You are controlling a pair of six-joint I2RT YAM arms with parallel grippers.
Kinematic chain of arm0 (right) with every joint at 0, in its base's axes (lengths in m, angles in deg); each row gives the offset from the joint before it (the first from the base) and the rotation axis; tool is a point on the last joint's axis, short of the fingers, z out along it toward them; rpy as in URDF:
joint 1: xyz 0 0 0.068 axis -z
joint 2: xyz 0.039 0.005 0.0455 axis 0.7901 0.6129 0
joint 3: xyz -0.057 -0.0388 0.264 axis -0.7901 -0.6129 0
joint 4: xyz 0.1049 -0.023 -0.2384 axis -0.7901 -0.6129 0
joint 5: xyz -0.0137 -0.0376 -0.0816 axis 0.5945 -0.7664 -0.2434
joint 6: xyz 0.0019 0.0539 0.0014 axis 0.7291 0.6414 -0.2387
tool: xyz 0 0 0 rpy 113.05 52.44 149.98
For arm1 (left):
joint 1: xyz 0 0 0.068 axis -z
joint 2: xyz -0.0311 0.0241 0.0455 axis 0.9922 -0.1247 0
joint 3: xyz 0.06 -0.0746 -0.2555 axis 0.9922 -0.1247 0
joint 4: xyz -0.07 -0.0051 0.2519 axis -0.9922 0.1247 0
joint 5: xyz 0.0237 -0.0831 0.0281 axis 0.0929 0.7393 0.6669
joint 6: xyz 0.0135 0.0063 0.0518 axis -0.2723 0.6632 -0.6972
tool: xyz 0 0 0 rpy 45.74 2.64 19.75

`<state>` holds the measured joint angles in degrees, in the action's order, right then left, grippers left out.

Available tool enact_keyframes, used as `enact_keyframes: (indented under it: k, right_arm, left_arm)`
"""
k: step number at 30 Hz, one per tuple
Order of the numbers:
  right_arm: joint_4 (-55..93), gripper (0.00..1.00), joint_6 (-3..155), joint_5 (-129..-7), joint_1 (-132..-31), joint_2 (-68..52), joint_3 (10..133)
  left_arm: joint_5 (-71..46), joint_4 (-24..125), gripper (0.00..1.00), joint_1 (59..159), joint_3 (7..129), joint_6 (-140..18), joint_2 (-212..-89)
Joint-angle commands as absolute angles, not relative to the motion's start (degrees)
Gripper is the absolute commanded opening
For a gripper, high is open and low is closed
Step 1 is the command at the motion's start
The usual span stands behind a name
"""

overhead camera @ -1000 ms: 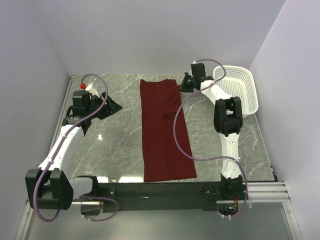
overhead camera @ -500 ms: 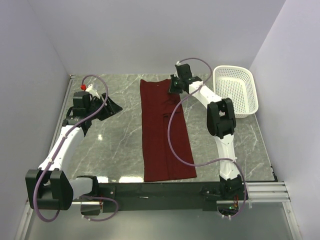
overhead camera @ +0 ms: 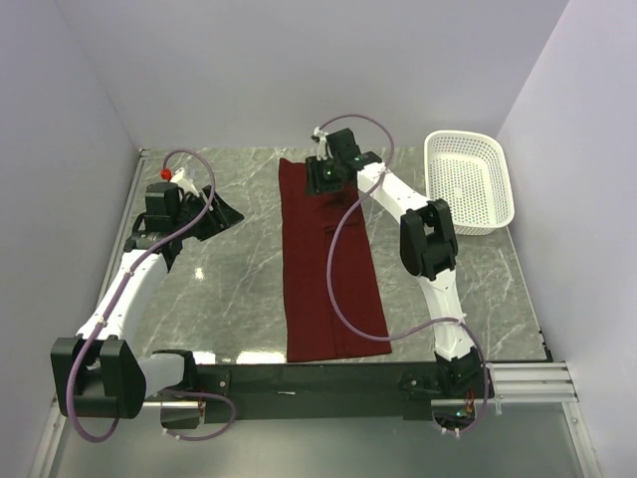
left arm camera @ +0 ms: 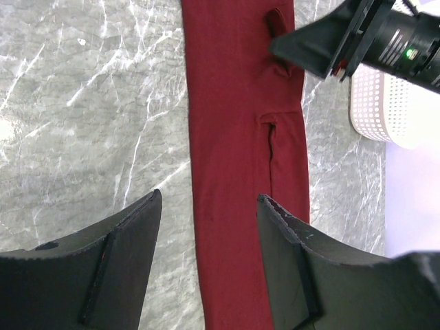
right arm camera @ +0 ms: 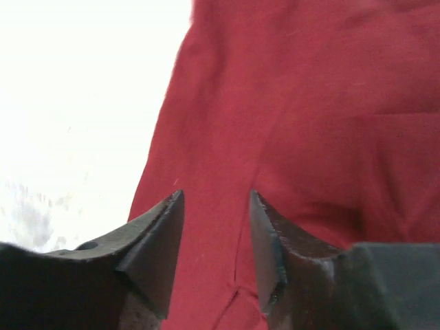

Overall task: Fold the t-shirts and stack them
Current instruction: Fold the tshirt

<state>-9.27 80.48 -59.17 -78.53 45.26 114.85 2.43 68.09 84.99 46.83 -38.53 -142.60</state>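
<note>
The maroon t-shirt (overhead camera: 328,269) lies flat on the marble table as a long narrow strip, running from the far side to the near edge. A folded flap shows along its right side (left arm camera: 271,141). My right gripper (overhead camera: 320,176) hangs low over the shirt's far end, jaws open, with cloth (right arm camera: 289,103) beneath and between the fingertips (right arm camera: 216,196). My left gripper (overhead camera: 231,211) stands open to the left of the shirt, above bare table. In the left wrist view its fingers (left arm camera: 208,198) frame the shirt (left arm camera: 234,137) from a distance. The right gripper (left arm camera: 323,45) shows at the top right of that view.
A white mesh basket (overhead camera: 468,181) stands at the far right of the table and also shows in the left wrist view (left arm camera: 375,103). Pale walls close in the far side and both flanks. The right arm's cable (overhead camera: 343,239) loops over the shirt.
My right gripper has swung left from near the basket to over the shirt's far end, and its jaws have opened. The left arm has not moved.
</note>
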Motion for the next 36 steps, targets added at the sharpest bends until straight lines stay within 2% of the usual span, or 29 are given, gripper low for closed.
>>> enact_keyframes:
  k: [1, 5, 14, 36]
  right_arm:
    - [-11.19, 0.51, 70.83, -49.94, -76.91, 41.89, 113.13]
    - [-6.37, 0.52, 67.83, -44.91, -71.82, 34.69, 103.39]
    - [-8.56, 0.53, 65.2, -41.65, -64.59, 33.62, 95.55]
    - [-19.36, 0.5, 64.84, -43.76, -63.8, 43.72, 108.19]
  left_arm:
    - [3.59, 67.3, 0.63, 84.6, 47.27, -39.48, -141.06]
    - [3.51, 67.57, 0.63, 84.42, 47.18, -39.83, -140.45]
    - [4.91, 66.08, 0.63, 84.16, 44.9, -39.04, -139.48]
    - [5.26, 66.78, 0.63, 83.98, 44.28, -38.86, -137.81]
